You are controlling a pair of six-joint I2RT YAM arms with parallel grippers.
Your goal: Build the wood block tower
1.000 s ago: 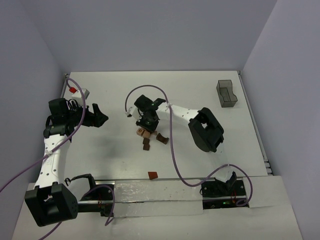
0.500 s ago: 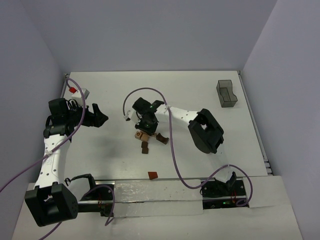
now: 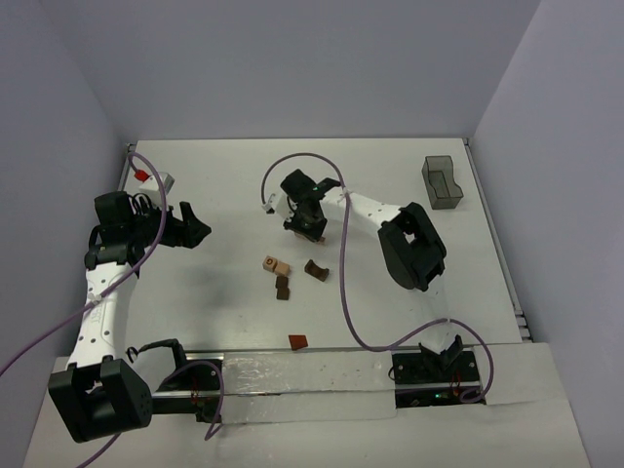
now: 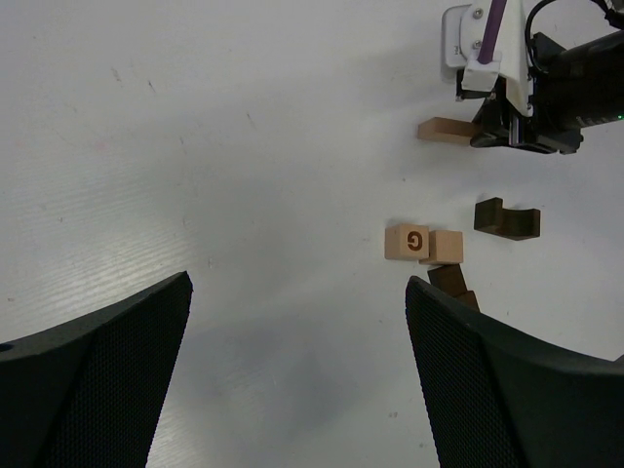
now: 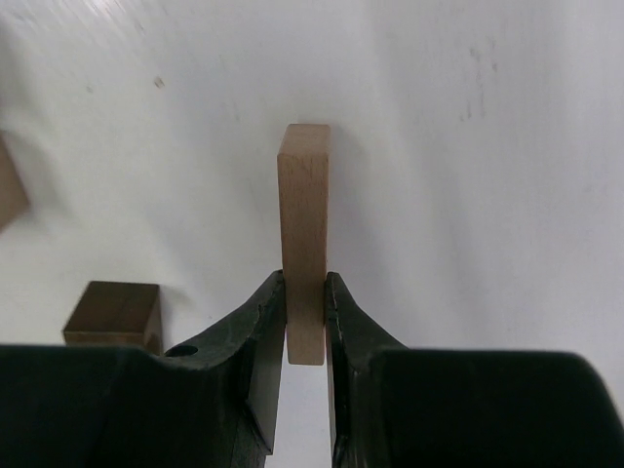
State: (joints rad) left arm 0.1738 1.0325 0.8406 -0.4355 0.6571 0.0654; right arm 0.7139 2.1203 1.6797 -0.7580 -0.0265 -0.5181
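Observation:
No standing stack shows; the wooden blocks lie loose mid-table. Two light tan cubes [image 3: 276, 264] touch, one marked G [image 4: 407, 241]. A dark brown block [image 3: 283, 287] lies just in front of them, and a dark brown notched block [image 3: 315, 270] lies to their right. A reddish-brown block [image 3: 297, 340] lies apart near the front. My right gripper [image 3: 307, 220] is shut on a thin light tan plank [image 5: 304, 224], held behind the cluster; the plank also shows in the left wrist view [image 4: 446, 131]. My left gripper [image 3: 201, 231] is open and empty, well left of the blocks.
A grey translucent bin [image 3: 442, 182] stands at the back right. A small white and red part [image 3: 151, 177] sits at the back left corner. The right arm's purple cable [image 3: 336, 283] hangs just right of the notched block. A dark brown block [image 5: 112, 314] lies left of my right fingers.
My right gripper has moved from over the block cluster toward the back right, carrying the tan plank. The left arm has not moved.

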